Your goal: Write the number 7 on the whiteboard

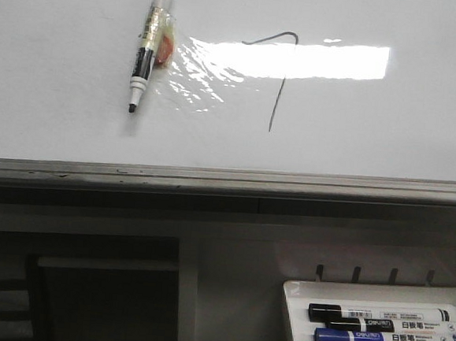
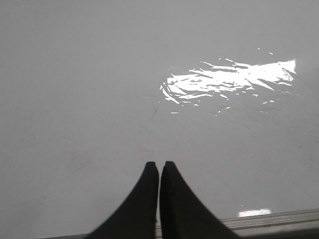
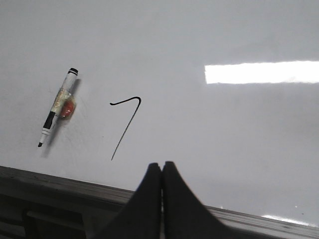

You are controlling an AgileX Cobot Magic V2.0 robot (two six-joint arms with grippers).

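The whiteboard [image 1: 58, 118] fills the upper front view, with its grey edge rail [image 1: 227, 178] along its near side. The number 7 [image 1: 278, 80] is drawn on it, partly across a bright glare patch; it also shows in the right wrist view [image 3: 127, 124]. A black marker [image 1: 147, 46] wrapped in tape lies on the board left of the 7, cap off, tip toward the rail; it shows in the right wrist view [image 3: 56, 108] too. My left gripper [image 2: 159, 164] is shut and empty over bare board. My right gripper [image 3: 161, 164] is shut and empty above the rail. Neither gripper shows in the front view.
A small white marker tray [image 1: 376, 293] hangs below the rail at the right, holding a black marker [image 1: 382, 317], a blue marker [image 1: 381, 338] and a pink item. Dark shelving lies below the board at the left.
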